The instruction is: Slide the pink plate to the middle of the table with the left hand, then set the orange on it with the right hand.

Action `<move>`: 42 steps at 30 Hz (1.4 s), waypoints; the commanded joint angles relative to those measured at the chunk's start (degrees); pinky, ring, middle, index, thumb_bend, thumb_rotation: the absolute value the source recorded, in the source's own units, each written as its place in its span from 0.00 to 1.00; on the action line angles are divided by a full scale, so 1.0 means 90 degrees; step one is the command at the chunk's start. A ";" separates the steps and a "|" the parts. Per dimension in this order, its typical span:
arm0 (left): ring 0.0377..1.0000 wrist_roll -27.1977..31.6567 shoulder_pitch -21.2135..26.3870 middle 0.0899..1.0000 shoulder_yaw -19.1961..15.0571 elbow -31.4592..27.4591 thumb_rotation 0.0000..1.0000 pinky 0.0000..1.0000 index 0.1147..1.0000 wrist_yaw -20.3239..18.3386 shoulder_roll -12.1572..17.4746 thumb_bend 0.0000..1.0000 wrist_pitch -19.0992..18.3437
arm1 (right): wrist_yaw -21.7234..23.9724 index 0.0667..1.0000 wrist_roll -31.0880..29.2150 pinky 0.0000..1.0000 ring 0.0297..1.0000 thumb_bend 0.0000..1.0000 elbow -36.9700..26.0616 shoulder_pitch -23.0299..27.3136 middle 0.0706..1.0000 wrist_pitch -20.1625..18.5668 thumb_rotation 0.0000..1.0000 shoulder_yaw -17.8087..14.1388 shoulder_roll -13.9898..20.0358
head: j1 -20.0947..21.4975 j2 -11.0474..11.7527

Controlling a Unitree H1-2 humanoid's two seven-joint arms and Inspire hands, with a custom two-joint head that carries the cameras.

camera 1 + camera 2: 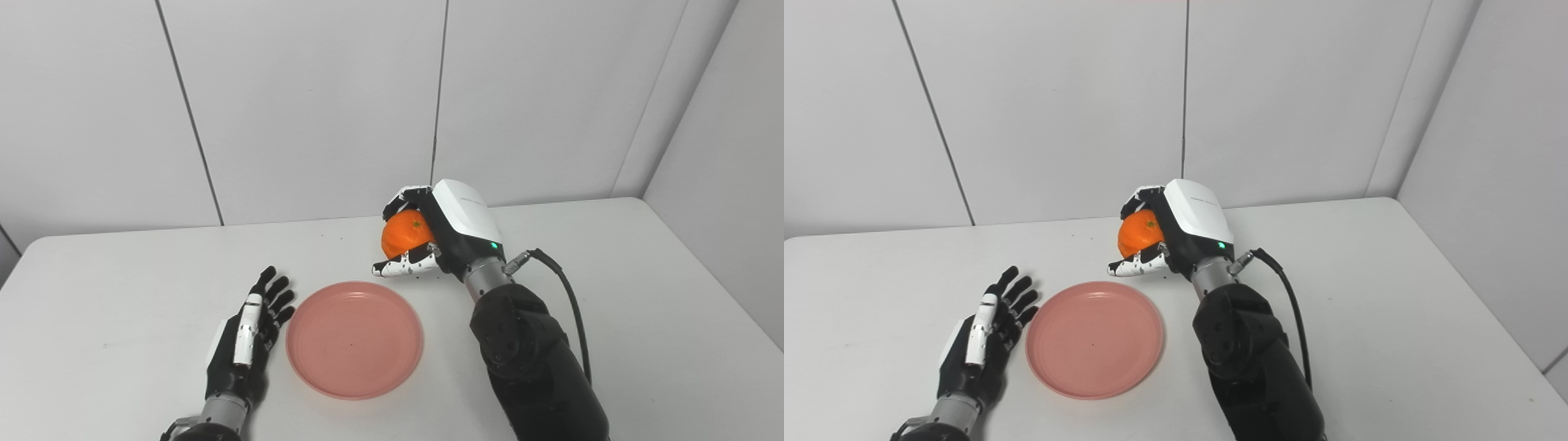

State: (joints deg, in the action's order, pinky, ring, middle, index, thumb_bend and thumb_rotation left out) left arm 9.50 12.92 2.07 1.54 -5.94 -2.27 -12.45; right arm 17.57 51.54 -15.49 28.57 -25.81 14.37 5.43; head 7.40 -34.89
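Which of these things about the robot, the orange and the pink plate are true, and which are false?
1. The right hand has its fingers around the orange. True.
2. The orange lies on the pink plate. False: it is in the right hand, beyond the plate's far edge.
3. The left hand holds the plate. False: it is open beside the plate's left rim, with nothing in it.
4. Nothing lies on the plate. True.
5. The plate is blue. False: it is pink.

Robot lab test cell — bare white table (612,275), plain grey panel walls (306,110), cabled humanoid arm (533,361) — nothing domestic.
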 commanded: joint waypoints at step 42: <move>0.90 -0.0722 0.0071 0.91 0.0190 0.0043 1.00 0.90 0.90 0.0796 -0.0811 0.36 0.0322 | -0.0703 0.47 -0.0701 0.28 0.34 0.53 0.1876 0.0020 0.37 0.0684 0.00 0.1236 -0.0144 | -0.1199 -0.0199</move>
State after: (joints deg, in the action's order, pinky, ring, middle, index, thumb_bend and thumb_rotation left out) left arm 3.23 12.94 3.39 2.99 1.25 -8.92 -9.76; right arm 12.70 45.19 2.02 27.17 -21.91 25.56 4.14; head -3.34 -36.74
